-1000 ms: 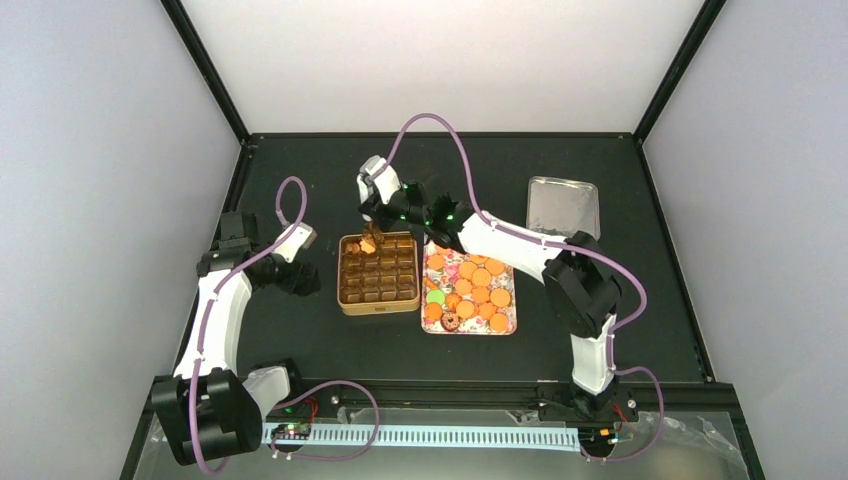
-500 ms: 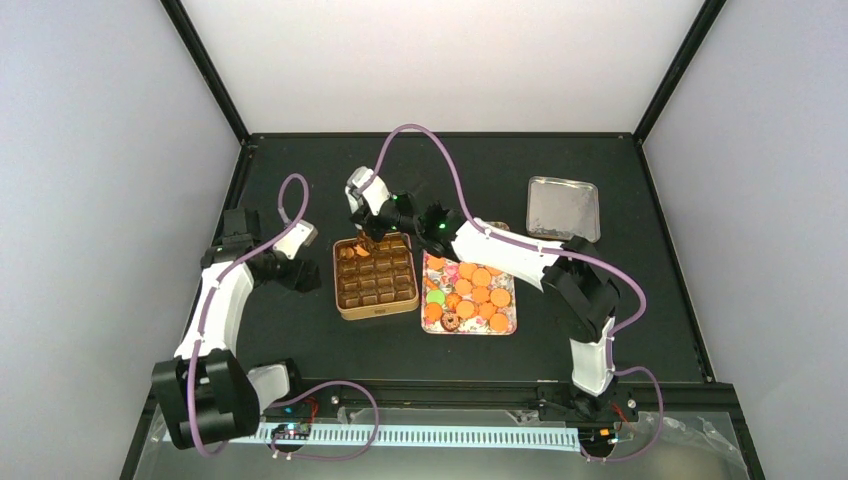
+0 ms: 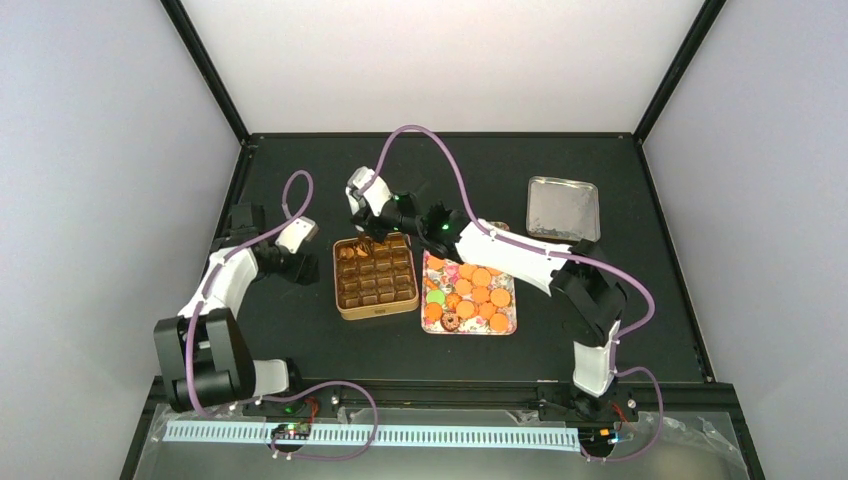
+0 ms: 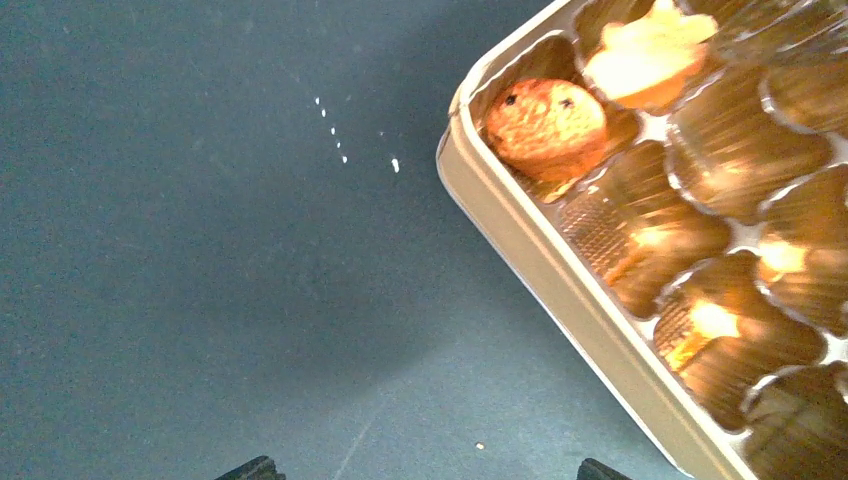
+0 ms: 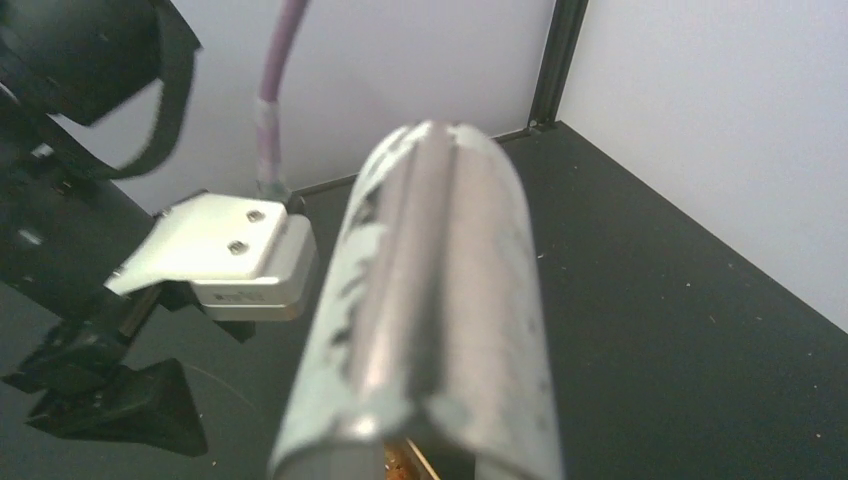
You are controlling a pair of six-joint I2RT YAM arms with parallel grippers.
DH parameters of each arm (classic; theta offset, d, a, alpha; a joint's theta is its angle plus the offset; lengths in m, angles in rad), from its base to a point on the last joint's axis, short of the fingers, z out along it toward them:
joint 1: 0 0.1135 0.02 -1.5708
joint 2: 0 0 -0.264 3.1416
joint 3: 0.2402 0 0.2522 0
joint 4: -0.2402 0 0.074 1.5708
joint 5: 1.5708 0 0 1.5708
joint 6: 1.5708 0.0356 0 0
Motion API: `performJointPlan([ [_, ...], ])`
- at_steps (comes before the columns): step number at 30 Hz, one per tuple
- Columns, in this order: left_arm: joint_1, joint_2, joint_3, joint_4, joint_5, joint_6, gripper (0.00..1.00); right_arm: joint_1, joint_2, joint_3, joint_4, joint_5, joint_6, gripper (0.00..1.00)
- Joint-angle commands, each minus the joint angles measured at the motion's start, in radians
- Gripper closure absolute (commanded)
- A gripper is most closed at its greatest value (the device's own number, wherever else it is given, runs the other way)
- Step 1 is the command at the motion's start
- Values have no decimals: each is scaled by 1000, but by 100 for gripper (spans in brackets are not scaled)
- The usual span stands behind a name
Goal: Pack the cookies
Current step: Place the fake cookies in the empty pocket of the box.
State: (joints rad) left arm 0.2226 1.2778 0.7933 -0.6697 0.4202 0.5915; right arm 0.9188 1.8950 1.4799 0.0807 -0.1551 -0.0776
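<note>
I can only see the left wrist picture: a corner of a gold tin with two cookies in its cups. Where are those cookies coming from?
Observer: From a patterned lid lying beside the tin, on its right. Many round orange cookies sit on it.
Operator: Is anything putting them in?
Observer: The right gripper hangs over the tin's far left corner. I cannot tell whether it is open.
Operator: Anything else on the table?
Observer: A plain silver tray lies apart, at the far right.
</note>
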Motion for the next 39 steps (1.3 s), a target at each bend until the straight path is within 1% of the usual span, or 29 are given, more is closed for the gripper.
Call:
performJointPlan([
  [1, 7, 58, 9, 57, -31, -3, 22, 6, -49, 16, 30, 14, -2, 69],
  [8, 6, 71, 1, 80, -34, -12, 22, 5, 5, 91, 25, 4, 18, 70],
  [14, 5, 90, 10, 92, -37, -31, 23, 5, 64, 123, 15, 10, 16, 76],
  [17, 3, 106, 12, 102, -42, -33, 23, 5, 78, 119, 7, 8, 18, 78],
  [24, -15, 151, 19, 150, -57, -48, 23, 5, 79, 88, -3, 12, 15, 78],
  [27, -42, 176, 22, 178, -83, -53, 23, 4, 51, 71, 1, 22, 12, 78],
  [31, -117, 223, 47, 201, -184, -50, 24, -12, -26, 23, 20, 32, 24, 78],
  [34, -152, 246, 64, 204, -205, -56, 24, -34, -118, -59, 70, 29, 59, 75],
  [39, -181, 254, 73, 198, -217, -71, 24, -58, -282, -257, 120, 50, 102, 71],
])
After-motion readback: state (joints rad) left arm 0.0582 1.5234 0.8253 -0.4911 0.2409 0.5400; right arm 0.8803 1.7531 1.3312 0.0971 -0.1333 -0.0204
